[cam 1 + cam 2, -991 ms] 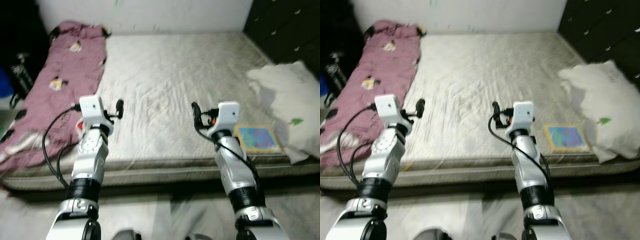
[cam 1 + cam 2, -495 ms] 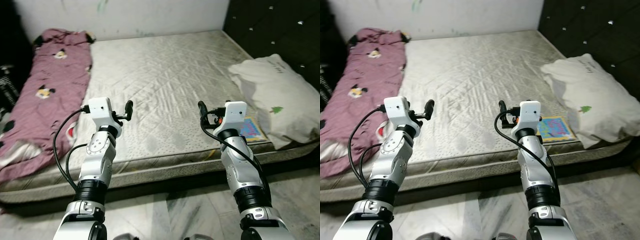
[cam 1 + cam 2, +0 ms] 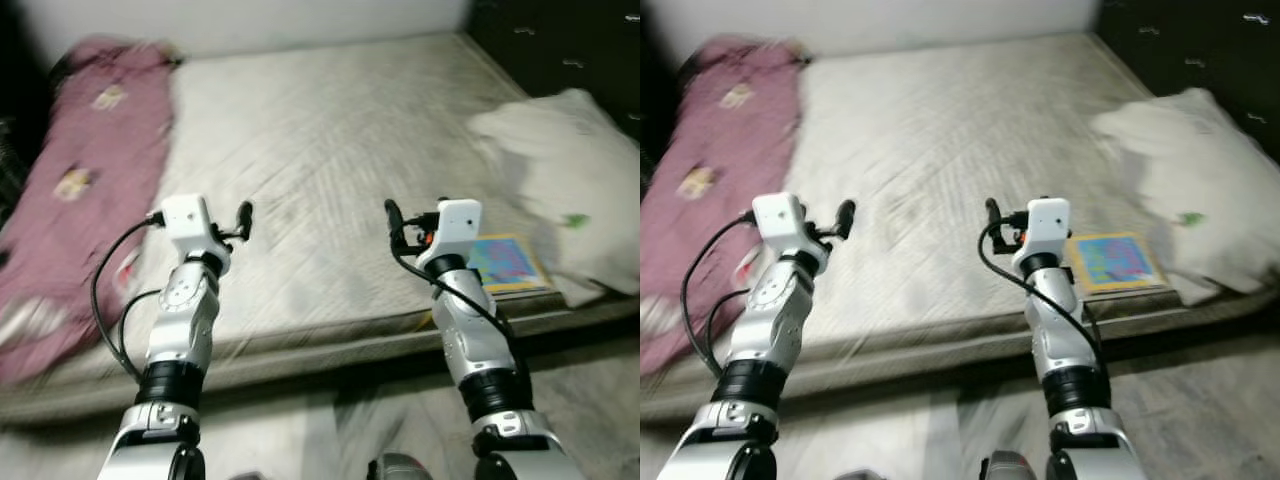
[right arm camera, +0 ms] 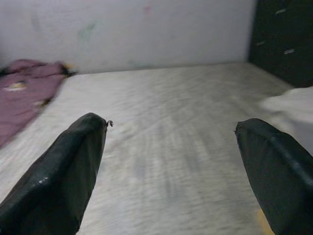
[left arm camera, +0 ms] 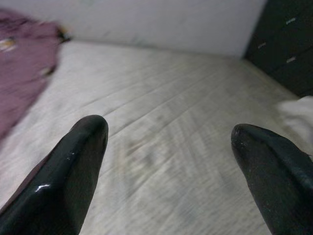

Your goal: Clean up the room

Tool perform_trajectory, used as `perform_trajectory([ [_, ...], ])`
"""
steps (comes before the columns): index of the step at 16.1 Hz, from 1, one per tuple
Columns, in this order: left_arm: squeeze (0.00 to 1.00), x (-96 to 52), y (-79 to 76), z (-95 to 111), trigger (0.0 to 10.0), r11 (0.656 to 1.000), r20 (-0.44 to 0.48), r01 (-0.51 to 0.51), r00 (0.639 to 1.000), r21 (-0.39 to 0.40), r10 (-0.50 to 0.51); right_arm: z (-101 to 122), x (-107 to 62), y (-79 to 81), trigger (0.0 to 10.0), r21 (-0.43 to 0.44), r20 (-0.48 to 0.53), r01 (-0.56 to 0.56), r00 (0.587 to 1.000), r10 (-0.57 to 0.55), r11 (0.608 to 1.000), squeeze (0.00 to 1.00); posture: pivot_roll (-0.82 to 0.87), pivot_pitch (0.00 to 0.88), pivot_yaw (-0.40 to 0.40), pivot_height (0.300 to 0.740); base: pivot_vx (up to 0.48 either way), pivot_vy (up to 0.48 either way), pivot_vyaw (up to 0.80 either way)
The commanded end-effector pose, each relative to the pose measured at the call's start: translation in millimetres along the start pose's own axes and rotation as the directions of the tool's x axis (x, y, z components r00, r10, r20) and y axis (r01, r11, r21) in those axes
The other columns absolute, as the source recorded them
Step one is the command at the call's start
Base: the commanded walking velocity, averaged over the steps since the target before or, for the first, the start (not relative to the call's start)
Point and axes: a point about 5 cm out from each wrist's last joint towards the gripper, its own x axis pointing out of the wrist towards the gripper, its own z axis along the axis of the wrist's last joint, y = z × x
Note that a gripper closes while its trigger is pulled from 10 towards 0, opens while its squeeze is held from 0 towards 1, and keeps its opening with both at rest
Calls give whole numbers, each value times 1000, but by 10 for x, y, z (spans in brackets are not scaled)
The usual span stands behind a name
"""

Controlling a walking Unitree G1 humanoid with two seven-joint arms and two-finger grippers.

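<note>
A bare grey mattress (image 3: 330, 140) lies low before me. A pink blanket (image 3: 85, 150) with small cartoon prints is bunched along its left side. A white pillow (image 3: 560, 160) rests on its right side, and a colourful flat book (image 3: 505, 262) lies by the front right edge, just left of the pillow. My left gripper (image 3: 240, 218) and right gripper (image 3: 392, 215) are both raised over the mattress's front part. Each is open with nothing between its fingers, as the left wrist view (image 5: 168, 132) and right wrist view (image 4: 171, 127) show. The book is just to the right of my right gripper.
A white wall (image 4: 146, 29) runs behind the mattress. A dark padded panel (image 3: 560, 40) stands at the right, beyond the pillow. Pale marble floor (image 3: 330, 430) lies between me and the mattress edge. The eye views are blurred.
The whole picture has shifted and blurred, so the camera is moving. Both arms keep the same raised pose with open fingers. Nothing on the mattress has moved.
</note>
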Motion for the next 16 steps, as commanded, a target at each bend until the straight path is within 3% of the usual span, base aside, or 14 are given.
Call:
perform_trajectory([
  [1,0,-5,-18,6,10000,1000,0,10,1000,7,-10,9,15,2,10000,5,-2,6,1000,-6,1000,0,-87,0,51,740,326,0,0],
  [16,0,-10,-50,4,10000,1000,-3,22,1000,9,-22,2,29,-7,10000,11,-10,12,1000,-12,1000,0,-87,0,54,740,356,0,0],
])
